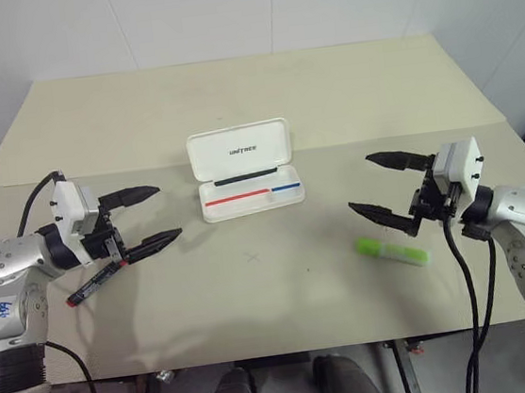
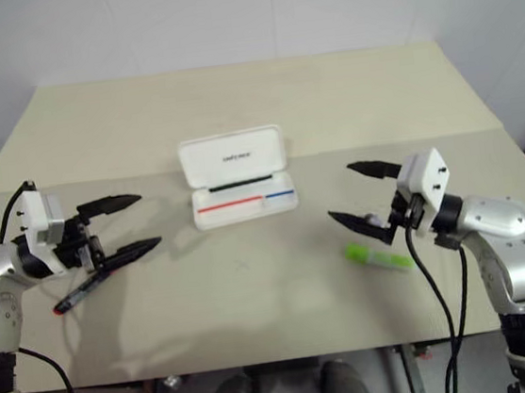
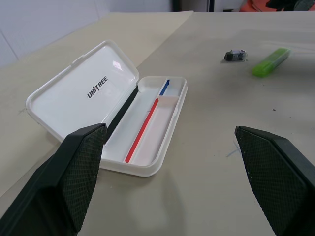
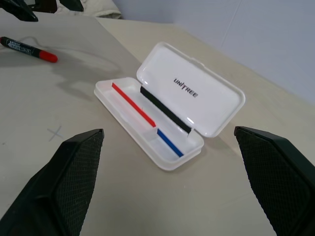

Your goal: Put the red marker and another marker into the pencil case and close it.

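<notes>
Two grippers, left (image 1: 146, 215) and right (image 1: 386, 185), both spread wide, holding nothing.
One red marker (image 1: 92, 285), one green marker (image 1: 393, 252), one open pencil case (image 1: 245, 172) on the table (image 1: 254, 292).

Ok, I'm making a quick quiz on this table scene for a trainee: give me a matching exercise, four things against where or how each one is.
Things:
1. red marker
2. lime-green marker
3. pencil case
4. left tool

States:
A. lid up, tray holding no marker
B. on the table under the right tool
C. fingers apart, holding nothing
D. on the table below the left tool

Pairs: 1-D, 2-B, 3-A, 4-C
</notes>
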Robot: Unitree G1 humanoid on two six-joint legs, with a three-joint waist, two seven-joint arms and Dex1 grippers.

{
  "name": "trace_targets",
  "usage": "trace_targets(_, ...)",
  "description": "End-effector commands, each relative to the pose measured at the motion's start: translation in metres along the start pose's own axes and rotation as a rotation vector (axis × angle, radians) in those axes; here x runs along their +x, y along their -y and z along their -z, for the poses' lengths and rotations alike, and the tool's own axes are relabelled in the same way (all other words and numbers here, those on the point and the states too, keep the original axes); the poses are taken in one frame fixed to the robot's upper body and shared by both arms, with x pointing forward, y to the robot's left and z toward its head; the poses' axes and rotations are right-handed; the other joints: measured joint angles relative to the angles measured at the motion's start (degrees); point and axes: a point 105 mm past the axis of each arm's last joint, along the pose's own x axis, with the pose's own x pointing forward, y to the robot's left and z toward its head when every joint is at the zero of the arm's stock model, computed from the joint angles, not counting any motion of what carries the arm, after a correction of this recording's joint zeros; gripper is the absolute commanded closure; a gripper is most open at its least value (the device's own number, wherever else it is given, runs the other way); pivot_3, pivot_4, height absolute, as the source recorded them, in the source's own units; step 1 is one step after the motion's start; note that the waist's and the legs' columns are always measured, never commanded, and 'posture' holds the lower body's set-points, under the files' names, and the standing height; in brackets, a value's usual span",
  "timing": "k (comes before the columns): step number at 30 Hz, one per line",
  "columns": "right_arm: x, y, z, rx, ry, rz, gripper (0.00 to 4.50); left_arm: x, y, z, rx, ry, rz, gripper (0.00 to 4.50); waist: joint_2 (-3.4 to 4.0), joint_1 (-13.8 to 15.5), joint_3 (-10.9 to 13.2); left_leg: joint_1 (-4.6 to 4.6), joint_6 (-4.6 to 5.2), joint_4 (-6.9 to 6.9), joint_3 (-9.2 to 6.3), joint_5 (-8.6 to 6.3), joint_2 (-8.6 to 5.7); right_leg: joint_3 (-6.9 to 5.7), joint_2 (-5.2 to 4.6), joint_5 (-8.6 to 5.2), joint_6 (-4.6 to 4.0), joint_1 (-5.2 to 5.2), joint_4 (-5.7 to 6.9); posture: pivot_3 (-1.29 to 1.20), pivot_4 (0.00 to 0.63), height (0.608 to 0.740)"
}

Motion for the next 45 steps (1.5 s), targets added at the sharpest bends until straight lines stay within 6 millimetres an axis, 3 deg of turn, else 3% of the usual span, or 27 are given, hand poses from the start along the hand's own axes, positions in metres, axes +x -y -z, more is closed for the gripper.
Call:
trace_targets(1, 0.000, 0.000, -0.009, -0.035, 0.034, -0.009, 0.00, -0.009, -0.002, -0.013, 0.046, 0.015, -0.020, 0.04, 0.00, 0.0, 0.0, 0.00, 0.00, 0.00, 0.00, 0.00, 0.00, 0.01, 0.00, 0.00, 0.00, 0.00, 0.00, 0.00, 0.150, 0.740)
trace_targets(12, 0.007, -0.010, -0.023, -0.051, 0.076, -0.081, 0.00, 0.006, -0.006, -0.003, 0.039, -0.033, 0.104, 0.04, 0.01, 0.0, 0.0, -0.01, 0.01, 0.04, 0.02, -0.01, -0.01, 0.01, 0.01, 0.00, 0.00, 0.00, 0.01, 0.00, 0.150, 0.740)
trace_targets(15, 0.015, -0.020, -0.029, -0.053, 0.108, -0.113, 0.00, 0.010, -0.006, -0.001, 0.034, -0.031, 0.141, 0.64, 0.01, -0.1, 0.0, -0.01, 0.01, 0.05, 0.02, -0.01, -0.01, 0.02, 0.01, 0.00, 0.00, -0.01, 0.02, 0.00, 0.150, 0.740)
trace_targets(18, 0.024, -0.026, -0.041, -0.054, 0.151, -0.148, 0.00, 0.028, -0.008, 0.002, 0.037, -0.056, 0.194, 1.61, 0.02, 0.0, 0.0, -0.01, 0.00, 0.06, 0.05, -0.02, 0.02, 0.03, 0.07, 0.00, 0.00, -0.03, 0.04, 0.00, 0.150, 0.740)
trace_targets(21, 0.028, -0.031, -0.046, -0.059, 0.168, -0.179, 0.00, 0.041, -0.012, 0.003, 0.046, -0.079, 0.235, 1.61, 0.01, 0.1, 0.0, -0.04, 0.00, 0.18, 0.04, -0.02, 0.01, 0.03, 0.07, 0.01, 0.01, -0.03, 0.10, 0.00, 0.150, 0.740)
trace_targets(29, 0.036, -0.037, -0.046, -0.058, 0.195, -0.239, 0.00, 0.071, -0.021, 0.034, 0.177, -0.308, 0.340, 1.61, -0.02, 0.0, 0.1, -0.11, 0.13, 0.37, 0.08, -0.09, -0.03, 0.05, 0.09, 0.04, 0.08, -0.02, 0.10, 0.00, 0.150, 0.740)
trace_targets(35, 0.040, -0.037, -0.045, -0.070, 0.204, -0.254, 0.00, 0.095, -0.033, 0.037, 0.209, -0.338, 0.308, 1.61, -0.15, 0.0, 0.1, -0.27, 0.19, 0.64, 0.17, -0.15, -0.03, 0.12, 0.10, 0.04, 0.12, -0.23, 0.32, 0.00, 0.150, 0.740)
trace_targets(45, 0.038, -0.042, -0.046, -0.066, 0.205, -0.222, 0.00, 0.114, -0.022, 0.047, 0.218, -0.353, 0.369, 1.61, -0.19, 0.0, 0.2, -0.92, 0.15, 0.85, 0.24, -0.13, -0.04, 0.21, 0.10, 0.11, 0.22, -0.90, 0.54, 0.00, 0.150, 0.740)
